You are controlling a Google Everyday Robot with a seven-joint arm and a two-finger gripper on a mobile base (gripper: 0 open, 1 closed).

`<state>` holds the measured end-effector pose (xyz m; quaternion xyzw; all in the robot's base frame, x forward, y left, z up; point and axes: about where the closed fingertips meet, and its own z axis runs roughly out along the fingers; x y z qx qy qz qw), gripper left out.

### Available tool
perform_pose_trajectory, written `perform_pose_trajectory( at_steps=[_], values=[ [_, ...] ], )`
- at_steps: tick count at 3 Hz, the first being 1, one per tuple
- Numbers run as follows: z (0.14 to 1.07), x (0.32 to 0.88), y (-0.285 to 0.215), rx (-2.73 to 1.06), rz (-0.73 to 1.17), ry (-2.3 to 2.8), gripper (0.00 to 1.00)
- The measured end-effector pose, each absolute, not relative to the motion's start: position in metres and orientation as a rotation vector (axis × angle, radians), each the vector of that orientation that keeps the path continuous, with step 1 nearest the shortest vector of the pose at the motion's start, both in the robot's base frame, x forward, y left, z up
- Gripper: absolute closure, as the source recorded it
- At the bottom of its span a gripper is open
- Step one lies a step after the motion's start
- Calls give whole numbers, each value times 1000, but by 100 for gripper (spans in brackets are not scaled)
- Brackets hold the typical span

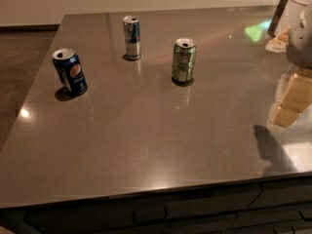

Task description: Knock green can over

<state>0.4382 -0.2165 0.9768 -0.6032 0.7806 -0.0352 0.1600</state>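
Note:
The green can (184, 60) stands upright on the dark glossy countertop (146, 130), a little right of the middle and toward the back. It has a silver top and pale label markings. My gripper (290, 104) is at the right edge of the view, pale yellow below a grey-white arm (300, 38). It hangs above the counter, well to the right of the green can and somewhat nearer the front, not touching it. Its shadow falls on the counter below it.
A dark blue Pepsi can (70, 72) stands upright at the left. A slim silver-and-blue can (132, 37) stands upright at the back, left of the green can. White objects (290, 13) sit at the back right corner. Drawer fronts (151, 213) run below the counter's front edge.

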Motion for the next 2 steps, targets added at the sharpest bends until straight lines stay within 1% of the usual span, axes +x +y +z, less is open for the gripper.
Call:
perform_pose_trajectory(
  at_steps=[1,2],
  values=[
    [977,438,-216,-1723,-101,2230,0],
    [978,453,-210,-1653,-101,2253,0]
  ],
)
